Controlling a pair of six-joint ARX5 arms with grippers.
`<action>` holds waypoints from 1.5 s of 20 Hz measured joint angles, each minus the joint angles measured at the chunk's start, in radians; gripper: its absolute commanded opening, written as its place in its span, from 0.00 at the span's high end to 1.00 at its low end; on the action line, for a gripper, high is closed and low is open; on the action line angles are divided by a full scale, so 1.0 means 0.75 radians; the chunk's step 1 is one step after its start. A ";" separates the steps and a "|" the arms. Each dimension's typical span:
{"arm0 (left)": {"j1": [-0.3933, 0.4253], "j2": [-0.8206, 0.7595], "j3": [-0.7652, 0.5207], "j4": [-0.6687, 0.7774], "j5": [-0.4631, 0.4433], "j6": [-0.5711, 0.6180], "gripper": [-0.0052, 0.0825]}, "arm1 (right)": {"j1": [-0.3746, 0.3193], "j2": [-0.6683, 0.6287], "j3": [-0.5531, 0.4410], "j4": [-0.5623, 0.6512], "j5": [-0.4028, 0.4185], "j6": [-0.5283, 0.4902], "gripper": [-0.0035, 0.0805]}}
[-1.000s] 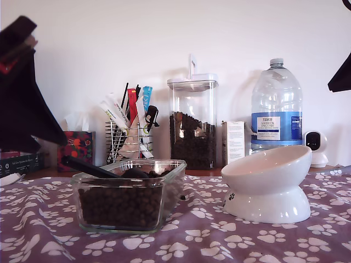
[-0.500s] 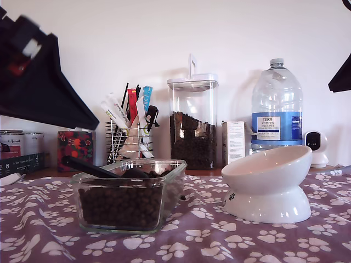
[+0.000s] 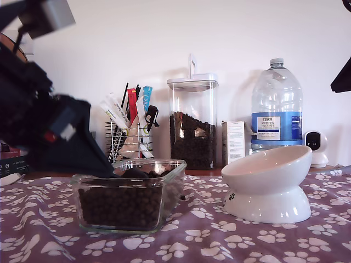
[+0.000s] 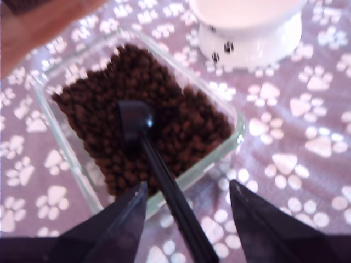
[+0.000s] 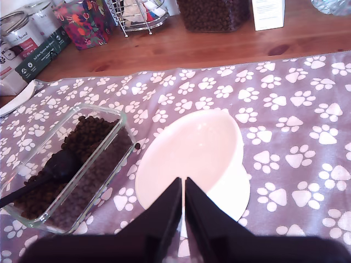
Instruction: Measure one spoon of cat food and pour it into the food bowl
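The spoon [image 4: 143, 143] is lying in the glass dish [image 4: 233, 139], cup resting on the cat food [image 4: 181, 118], handle sticking out over the dish rim. In ext. view you are seeing the dish w/ cat food [image 3: 122, 205] at approx. 7 o'clock of the frame and the food bowl [image 3: 270, 183] at approx. 4 o'clock, near but apart. My first gripper [image 4: 184, 211] is hovering above the handle w/ jaws spread wide, one finger each side, not touching. My second gripper [image 5: 182, 205] is hanging over the food bowl [image 5: 189, 156], which is empty; fingers nearly together, gripping nothing. Behind are standing a wire rack [image 3: 130, 139], a kibble canister [image 3: 192, 123] and a water bottle [image 3: 276, 107].
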 measured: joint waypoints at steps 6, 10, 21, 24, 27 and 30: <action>0.005 0.062 0.000 0.085 0.000 0.001 0.58 | 0.000 0.000 0.000 0.001 0.002 0.000 0.97; 0.030 0.066 0.000 0.065 0.001 0.001 0.72 | 0.000 0.000 0.000 0.001 0.002 0.000 0.97; 0.050 0.079 0.003 0.073 -0.063 0.000 0.96 | 0.000 0.000 0.000 0.001 0.002 0.000 0.97; 0.055 0.079 0.003 0.073 -0.144 0.001 0.96 | 0.000 0.000 0.000 -0.004 0.002 0.000 0.97; 0.079 0.082 0.003 0.103 -0.230 0.001 0.96 | 0.000 0.000 0.000 -0.021 0.002 0.000 0.97; 0.095 0.089 0.003 0.118 -0.240 -0.026 0.96 | 0.000 0.000 0.000 -0.026 0.002 0.000 0.97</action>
